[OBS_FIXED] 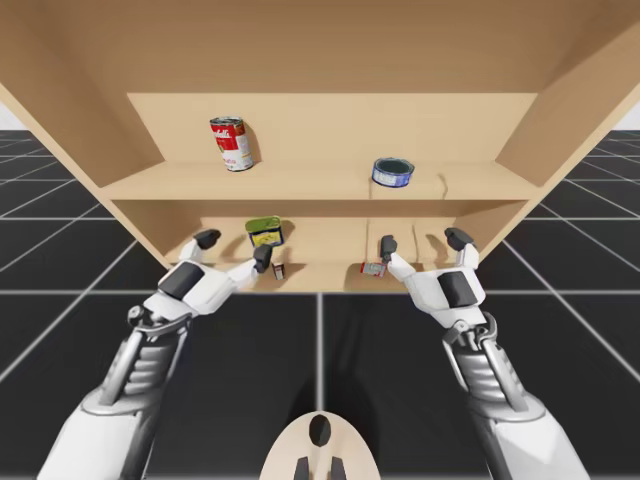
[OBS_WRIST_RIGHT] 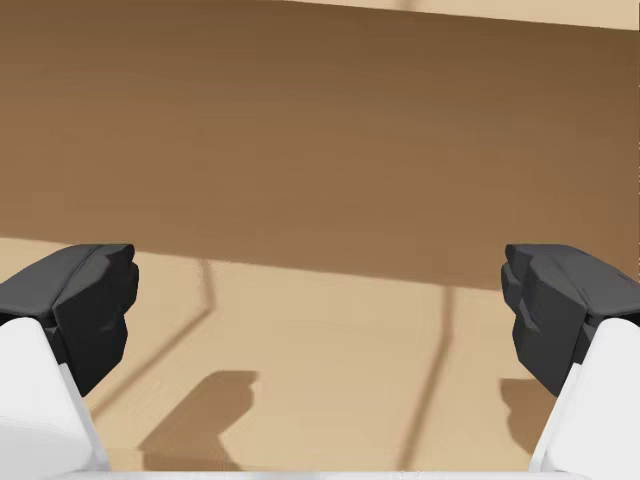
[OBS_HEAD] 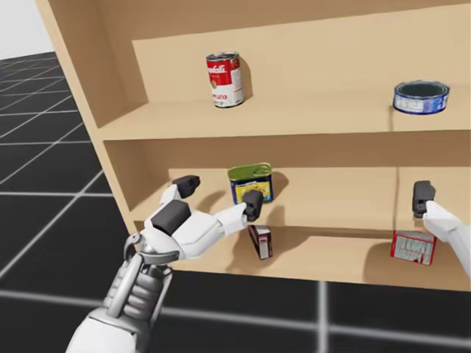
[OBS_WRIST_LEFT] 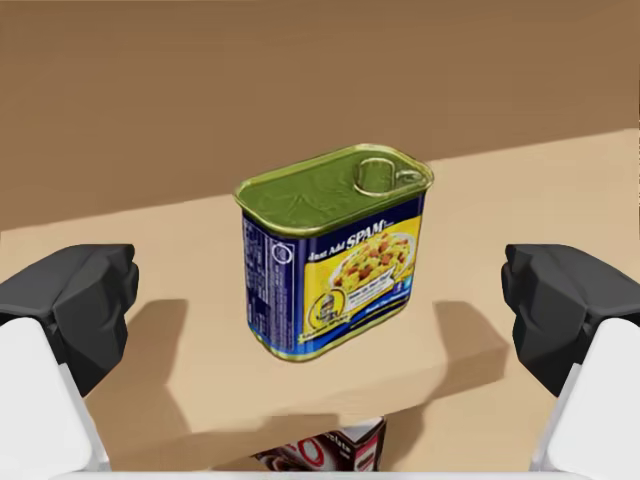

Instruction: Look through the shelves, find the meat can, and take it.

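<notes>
Left wrist view looks straight at the meat can [OBS_WRIST_LEFT: 330, 255], a blue rectangular tin with a green lid. It stands upright on the middle shelf [OBS_HEAD: 331, 213], just ahead of my left gripper [OBS_HEAD: 221, 193], whose 2 fingers are spread wide and touch nothing. My right gripper [OBS_FIXED: 422, 242] is likewise released, facing bare shelf board. A red-and-white can [OBS_HEAD: 224, 79] and a flat blue can [OBS_HEAD: 421, 97] sit on the top shelf [OBS_HEAD: 309, 118].

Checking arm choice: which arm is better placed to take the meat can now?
Left. The open left claw has the meat can straight ahead of it, centred; the right claw, also open, faces plain shelf board further along.
</notes>
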Action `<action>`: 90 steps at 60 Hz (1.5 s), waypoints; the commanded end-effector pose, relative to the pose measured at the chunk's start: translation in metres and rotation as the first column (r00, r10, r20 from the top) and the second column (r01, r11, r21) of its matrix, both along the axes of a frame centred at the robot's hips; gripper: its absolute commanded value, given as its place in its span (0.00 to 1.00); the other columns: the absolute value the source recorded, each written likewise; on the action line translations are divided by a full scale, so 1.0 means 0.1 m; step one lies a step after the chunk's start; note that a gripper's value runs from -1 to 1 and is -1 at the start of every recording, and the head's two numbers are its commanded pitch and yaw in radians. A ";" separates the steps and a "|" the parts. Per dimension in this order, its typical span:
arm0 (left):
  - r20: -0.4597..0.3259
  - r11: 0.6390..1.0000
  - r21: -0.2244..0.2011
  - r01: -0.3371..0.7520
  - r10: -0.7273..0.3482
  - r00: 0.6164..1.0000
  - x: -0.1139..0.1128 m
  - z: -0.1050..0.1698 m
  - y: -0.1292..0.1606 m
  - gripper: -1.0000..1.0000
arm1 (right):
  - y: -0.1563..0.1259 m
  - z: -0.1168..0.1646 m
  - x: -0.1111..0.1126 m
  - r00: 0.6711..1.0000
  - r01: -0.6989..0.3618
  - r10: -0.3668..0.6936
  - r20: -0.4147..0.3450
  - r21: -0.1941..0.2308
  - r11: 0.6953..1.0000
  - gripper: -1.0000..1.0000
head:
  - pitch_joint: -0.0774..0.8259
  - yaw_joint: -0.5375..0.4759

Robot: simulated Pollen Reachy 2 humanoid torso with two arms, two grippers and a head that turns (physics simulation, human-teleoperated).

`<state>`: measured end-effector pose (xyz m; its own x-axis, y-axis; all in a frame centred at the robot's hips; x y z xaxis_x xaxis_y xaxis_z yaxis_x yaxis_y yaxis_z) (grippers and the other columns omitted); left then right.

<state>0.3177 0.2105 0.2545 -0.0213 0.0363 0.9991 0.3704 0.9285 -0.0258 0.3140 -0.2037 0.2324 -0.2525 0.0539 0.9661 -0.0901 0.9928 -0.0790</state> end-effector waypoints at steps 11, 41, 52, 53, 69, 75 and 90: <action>-0.092 0.999 -0.009 0.051 -0.052 0.994 0.62 -0.14 0.01 0.00 | 0.02 -0.02 0.01 1.000 0.004 -0.004 0.000 0.008 1.000 0.00 | 0.54 0.79; -0.129 0.987 -0.020 0.161 -0.163 0.978 0.89 -0.25 -0.18 0.01 | 0.00 -0.02 0.01 1.000 0.007 -0.007 0.003 0.007 1.000 0.00 | 0.55 0.79; -0.117 0.986 -0.034 0.163 -0.166 0.979 0.88 -0.27 -0.20 1.00 | 0.00 -0.02 0.02 1.000 0.006 -0.006 0.002 0.008 1.000 0.00 | 0.55 0.79; -0.109 0.986 -0.035 0.164 -0.166 0.980 0.87 -0.26 -0.19 1.00 | 0.00 -0.02 0.02 1.000 0.006 -0.006 0.002 0.008 1.000 0.00 | 0.55 0.79; -0.019 0.985 -0.047 0.164 -0.165 0.986 0.71 -0.07 -0.16 1.00 | -0.01 -0.02 0.02 1.000 0.005 -0.005 0.001 0.012 1.000 0.00 | 0.55 0.78; 0.026 0.986 -0.044 0.162 -0.161 0.987 0.63 0.03 -0.16 1.00 | -0.01 -0.01 0.02 1.000 0.005 -0.005 0.002 0.014 1.000 0.00 | 0.55 0.78; 0.118 0.989 -0.044 0.138 -0.132 0.984 0.33 0.30 -0.01 1.00 | -0.01 -0.01 0.02 1.000 0.005 -0.005 0.001 0.015 1.000 0.00 | 0.55 0.78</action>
<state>0.3639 0.2024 0.2521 -0.0150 0.0853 0.9962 0.5054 0.8603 -0.0660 0.3165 -0.2077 0.2321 -0.2567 0.0547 0.9650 -0.0825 0.9935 -0.0783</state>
